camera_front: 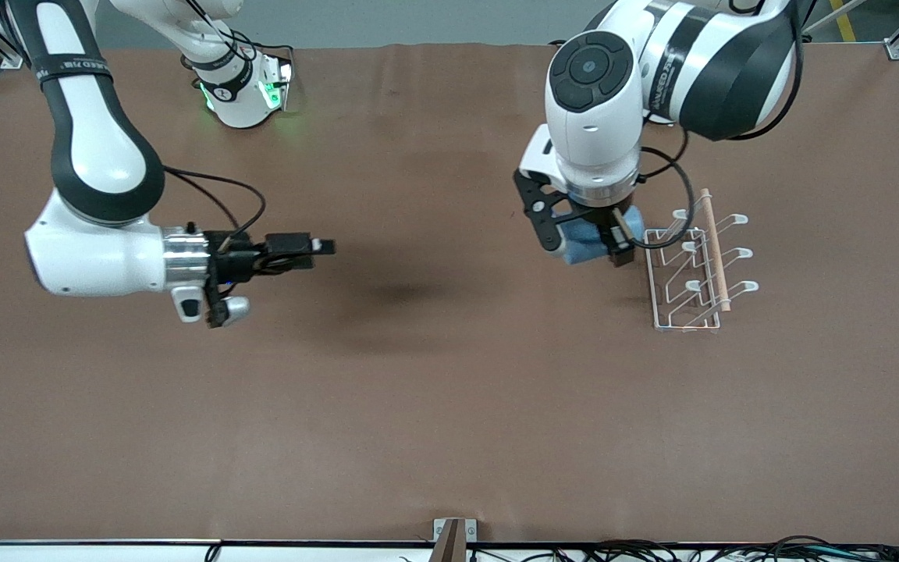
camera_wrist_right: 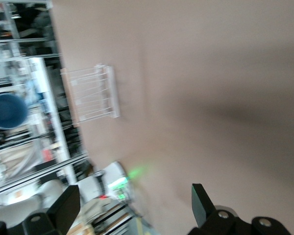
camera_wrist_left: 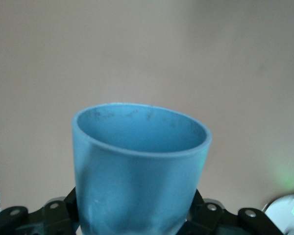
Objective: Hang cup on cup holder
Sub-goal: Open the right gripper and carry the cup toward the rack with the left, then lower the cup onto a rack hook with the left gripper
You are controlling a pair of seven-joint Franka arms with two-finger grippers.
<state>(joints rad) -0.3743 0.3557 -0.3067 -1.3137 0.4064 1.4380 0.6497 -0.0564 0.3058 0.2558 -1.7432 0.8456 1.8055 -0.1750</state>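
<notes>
Your cup [camera_front: 594, 238] is up in the air, clamped across its body by the left end effector [camera_front: 584, 248], over the counter [camera_front: 449, 390] just beside the cup holder [camera_front: 695, 269], on the rack's side toward the right arm's end.

In the front view the cup seems to lie roughly level, its long axis running along the counter and in line with the rack. The left wrist view looks along the cup to its open mouth, which is turned partly toward the camera; which end faces the rack you cannot settle from the front view.

The risks, as a judgement:
- If the mouth is not turned down over a prong's looped tip, the cup will strike the wire and push the light rack along the counter.
- The plastic wall is smooth and tapered, so a knock against the wooden dowel [camera_front: 713, 250] could twist it in the grip.
- The prongs stand close together, so a tip may catch the rim.

The right end effector [camera_front: 325, 247] is moving over bare counter on the right arm's side, well apart from the rack, holding nothing; the right wrist view shows its fingers spread.
</notes>
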